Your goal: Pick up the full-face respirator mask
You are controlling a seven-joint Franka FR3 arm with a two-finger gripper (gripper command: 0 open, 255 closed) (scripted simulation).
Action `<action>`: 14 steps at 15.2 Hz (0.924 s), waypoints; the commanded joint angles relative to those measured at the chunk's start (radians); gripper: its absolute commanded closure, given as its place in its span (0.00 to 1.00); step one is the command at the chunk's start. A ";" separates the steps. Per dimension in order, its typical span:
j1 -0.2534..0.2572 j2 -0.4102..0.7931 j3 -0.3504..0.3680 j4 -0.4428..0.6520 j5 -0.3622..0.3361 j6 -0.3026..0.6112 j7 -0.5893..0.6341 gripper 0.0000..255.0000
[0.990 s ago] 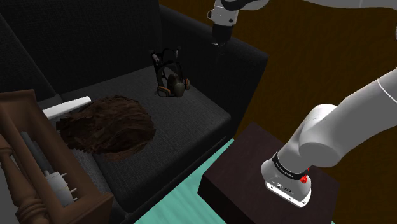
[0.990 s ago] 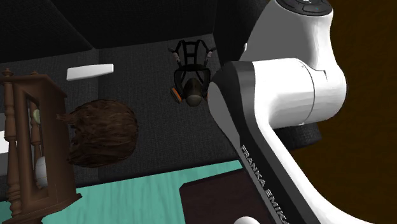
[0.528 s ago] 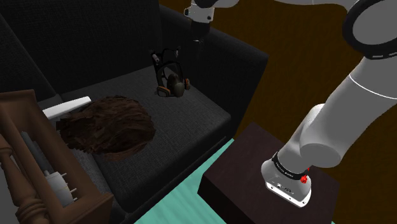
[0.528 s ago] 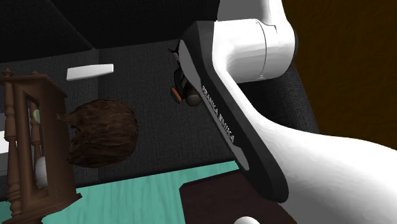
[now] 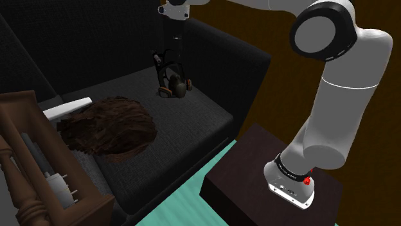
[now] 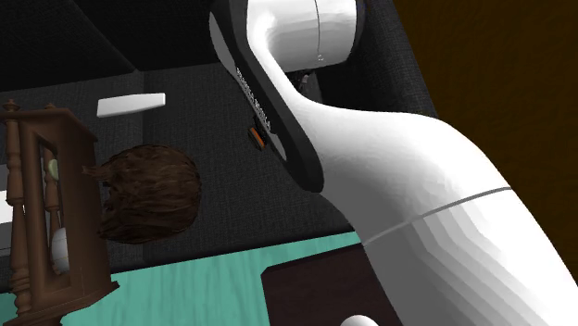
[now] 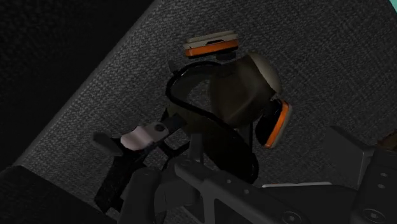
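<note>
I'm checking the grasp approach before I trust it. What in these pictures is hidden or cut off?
Respirator mask, second exterior view: the arm hides most of it; an orange filter edge shows.
Mask straps, shoulder view: black against the black sofa, hard to trace.
Wooden frame, shoulder view: cut by the left and bottom edges.

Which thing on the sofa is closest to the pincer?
The mask with orange filters, just below the pincer; the brown furry heap and white slab lie farther.

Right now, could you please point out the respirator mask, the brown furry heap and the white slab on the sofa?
respirator mask point(image 7: 245, 92): wrist view, on its rounded front.
brown furry heap point(image 5: 114, 128): shoulder view, its middle.
white slab point(image 5: 68, 106): shoulder view, its top face.
</note>
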 commanded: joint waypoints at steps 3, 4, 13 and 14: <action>0.009 0.179 0.031 0.266 0.001 -0.079 -0.072 0.00; 0.012 0.219 0.038 0.328 0.000 -0.099 -0.084 0.00; 0.016 0.205 0.038 0.204 0.000 0.010 -0.096 0.00; 0.015 0.206 0.038 0.205 0.001 0.011 -0.096 1.00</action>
